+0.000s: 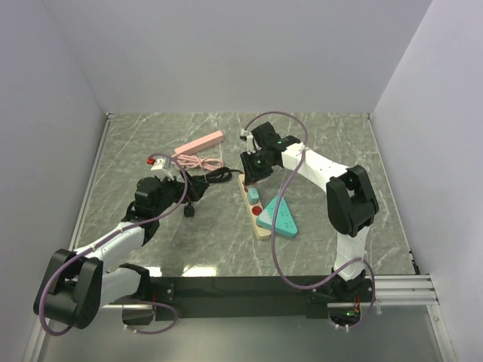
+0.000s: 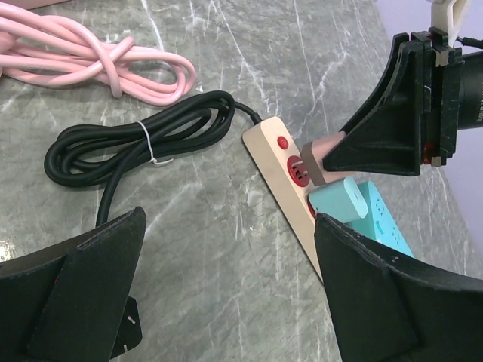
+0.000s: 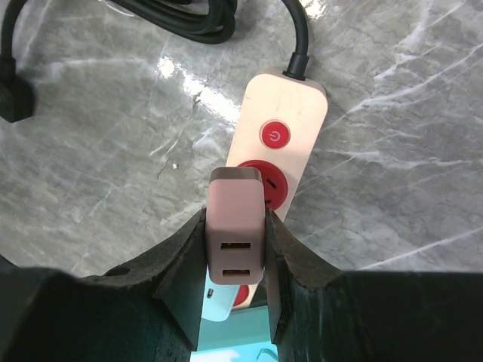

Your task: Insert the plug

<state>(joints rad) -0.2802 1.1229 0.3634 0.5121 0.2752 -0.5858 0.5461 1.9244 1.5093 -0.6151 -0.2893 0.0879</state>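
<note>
Right arm is reaching to mid-desk, wrist pitched down. Right pincer [image 3: 236,243] is gripping the pink plug [image 3: 235,215], partly closed, at the power strip's [image 3: 290,113] red socket [image 3: 273,179]. Left arm is crouching low; left pincer [image 2: 230,226] is gaping wide, empty.

Surface [image 1: 151,139]: grey-green marble-look top, pale veins, glossy finish. Boxed on 3 sides by plain white panels: back wall [image 1: 241,53], L wall [image 1: 41,151], R wall [image 1: 445,136]. Thin metal strip [image 1: 96,162] along L edge of top. Aluminium rail [image 1: 411,286] at near R corner. Light even, shadows soft. Bright glare patch [image 1: 198,269] nr front edge; similar sheen in R wrist view.
</note>
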